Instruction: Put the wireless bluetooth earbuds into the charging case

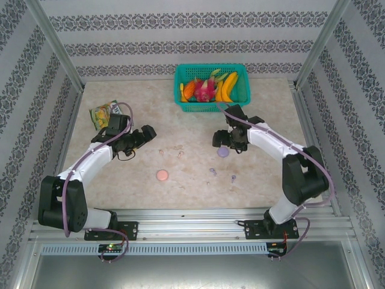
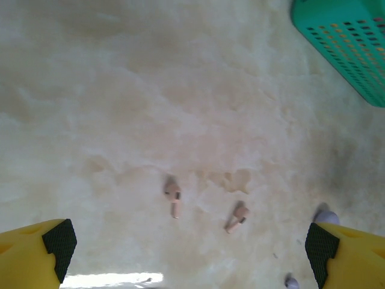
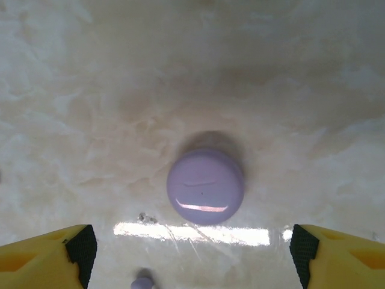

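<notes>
Yellow fingers (image 2: 27, 256) with black pads (image 2: 59, 241) at both lower corners of the left wrist view, spread wide with nothing between. Left gripper (image 2: 192, 244): open, hangs above the table (image 2: 108, 90). Just ahead, on the marbled top, pink earbuds (image 2: 173, 195) lying on their sides, a little apart from each other, touched by neither finger. Close by the right-hand finger, purple earbuds (image 2: 326, 215), partly hidden behind it. Corner of a green basket (image 2: 343, 36) at upper right.

Right gripper (image 3: 192, 247): likewise open, jaws wide to either side of the purple case (image 3: 205, 186) and clear of it. Round case, smooth domed top up, flat on the table.

Seen from above: pink case (image 1: 162, 175) toward the front middle of the table, well apart from both grippers, with the pink earbuds between it and the left gripper. Purple earbuds loose on the table between the purple case and the near edge. All four buds outside the cases. Fruit (image 1: 207, 89) piled in the basket at the far edge. Snack packet (image 1: 103, 114) at far left, beside the left arm.
</notes>
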Controlling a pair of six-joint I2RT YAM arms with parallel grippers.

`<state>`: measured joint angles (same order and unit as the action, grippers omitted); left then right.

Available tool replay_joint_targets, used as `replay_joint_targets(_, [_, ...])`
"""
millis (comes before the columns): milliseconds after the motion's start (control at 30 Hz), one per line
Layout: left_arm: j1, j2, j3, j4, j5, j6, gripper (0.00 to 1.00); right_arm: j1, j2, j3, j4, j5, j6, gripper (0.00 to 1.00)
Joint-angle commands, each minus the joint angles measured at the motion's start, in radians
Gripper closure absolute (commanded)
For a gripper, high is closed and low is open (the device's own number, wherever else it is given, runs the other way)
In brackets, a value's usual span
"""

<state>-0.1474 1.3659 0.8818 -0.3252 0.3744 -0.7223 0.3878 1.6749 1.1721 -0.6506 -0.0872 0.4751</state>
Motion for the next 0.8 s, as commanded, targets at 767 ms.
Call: replay_joint_targets(767, [-0.241, 0.233, 0.308, 0.009, -0.055, -0.051, 0.00, 0.062, 0.179, 0.069, -0.059, 0.104, -0.064, 0.20])
